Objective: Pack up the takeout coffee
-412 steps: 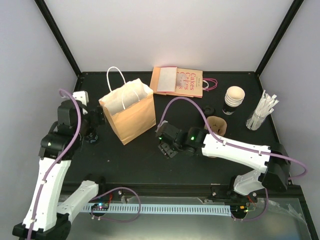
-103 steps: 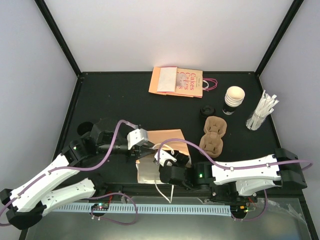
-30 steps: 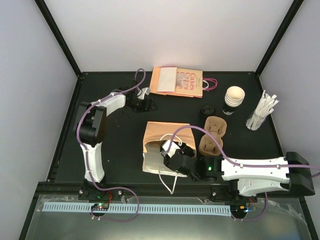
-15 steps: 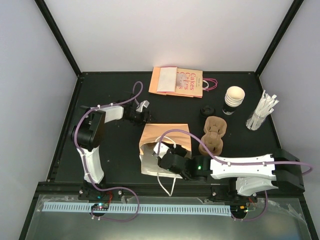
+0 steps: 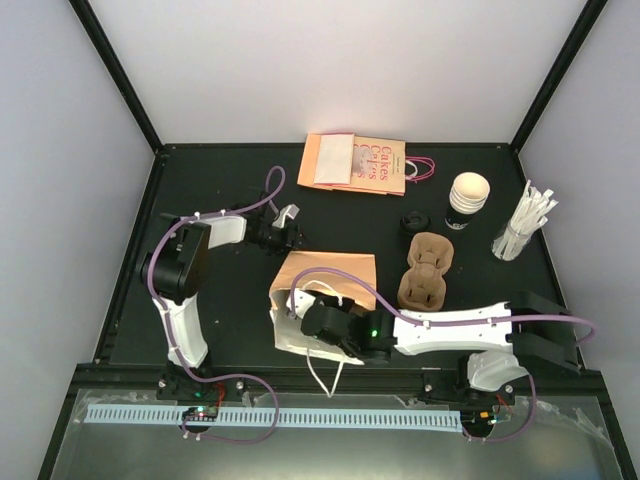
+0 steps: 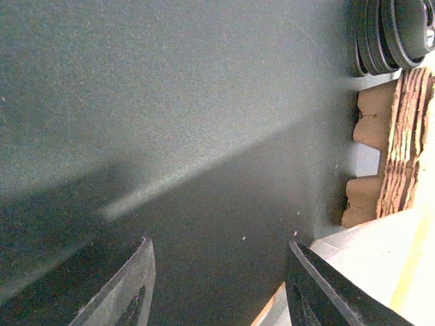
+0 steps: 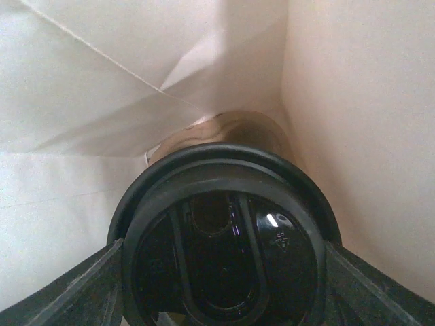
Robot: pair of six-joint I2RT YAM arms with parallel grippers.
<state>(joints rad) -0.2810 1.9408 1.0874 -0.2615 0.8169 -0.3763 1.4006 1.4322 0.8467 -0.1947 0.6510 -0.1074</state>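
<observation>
In the right wrist view my right gripper (image 7: 221, 272) is shut on the takeout coffee (image 7: 224, 251), a black cup seen from above its round black lid. It is inside the paper bag (image 7: 340, 81), with white bag walls all round it. From above, the brown bag (image 5: 335, 270) lies on its side, mouth toward the near left. My right gripper (image 5: 318, 325) reaches into that mouth and the held cup is hidden there. My left gripper (image 5: 287, 232) is open and empty just beyond the bag's far edge; it shows open over bare table in the left wrist view (image 6: 217, 248).
A second black cup (image 5: 468, 200), open and cream inside, stands at the back right beside loose black lids (image 5: 415, 222). A brown pulp carrier (image 5: 425, 270) lies right of the bag. White wrapped straws (image 5: 522, 232) stand at far right. A printed flat bag (image 5: 355, 163) lies at the back.
My right gripper has moved left and nearer with the cup, and the bag has shifted left with it. My left gripper came from the back toward the bag's far edge.
</observation>
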